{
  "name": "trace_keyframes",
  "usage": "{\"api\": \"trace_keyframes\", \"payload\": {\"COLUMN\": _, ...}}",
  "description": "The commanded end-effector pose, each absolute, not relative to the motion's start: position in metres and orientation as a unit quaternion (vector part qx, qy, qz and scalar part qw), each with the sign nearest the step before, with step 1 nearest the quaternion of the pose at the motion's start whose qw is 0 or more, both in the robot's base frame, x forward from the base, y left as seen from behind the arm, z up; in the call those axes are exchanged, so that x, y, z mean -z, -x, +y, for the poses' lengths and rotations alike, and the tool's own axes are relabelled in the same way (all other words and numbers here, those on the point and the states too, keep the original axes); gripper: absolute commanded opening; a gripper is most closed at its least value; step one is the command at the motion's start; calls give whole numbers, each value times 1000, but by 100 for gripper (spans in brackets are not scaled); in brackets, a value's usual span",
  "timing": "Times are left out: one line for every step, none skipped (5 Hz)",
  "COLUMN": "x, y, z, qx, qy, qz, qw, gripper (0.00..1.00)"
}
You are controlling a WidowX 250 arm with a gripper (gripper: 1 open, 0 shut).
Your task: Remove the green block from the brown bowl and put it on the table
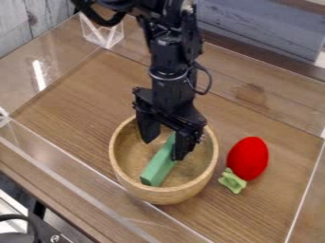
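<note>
The green block [159,166] lies slanted inside the brown bowl [129,178], which sits on the table [76,104] near the front. My gripper [166,140] hangs open inside the bowl's upper part, its two black fingers straddling the block's upper end, one finger on each side. Whether the fingers touch the block cannot be told. The block's top end is partly hidden behind the fingers.
A red toy fruit [248,157] with a light-green leafy stub [231,181] lies just right of the bowl. Clear acrylic walls [38,152] border the tabletop. A clear acrylic stand [102,33] sits at the back left.
</note>
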State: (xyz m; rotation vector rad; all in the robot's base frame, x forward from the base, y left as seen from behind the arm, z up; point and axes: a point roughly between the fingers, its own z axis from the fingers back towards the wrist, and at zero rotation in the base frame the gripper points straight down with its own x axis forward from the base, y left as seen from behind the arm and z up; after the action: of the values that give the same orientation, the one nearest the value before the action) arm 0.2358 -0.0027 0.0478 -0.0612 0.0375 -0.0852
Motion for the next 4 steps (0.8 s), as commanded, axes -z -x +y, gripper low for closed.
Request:
{"api": "trace_keyframes", "payload": {"x": -48, "y": -242, "z": 0, "qx": 44, "qy": 35, "qz": -2, "qw": 998, "gripper": 100}}
{"api": "trace_keyframes", "payload": {"x": -41, "y": -244, "z": 1, "qx": 44, "qy": 40, "qz": -5, "qw": 998, "gripper": 100}}
{"api": "trace_keyframes", "payload": {"x": -36, "y": -247, "z": 2, "qx": 45, "qy": 43, "qz": -7, "qw": 998, "gripper": 100}}
{"api": "trace_keyframes", "payload": {"x": -33, "y": -249, "z": 1, "qx": 47, "qy": 45, "qz": -10, "qw": 998, "gripper": 100}}
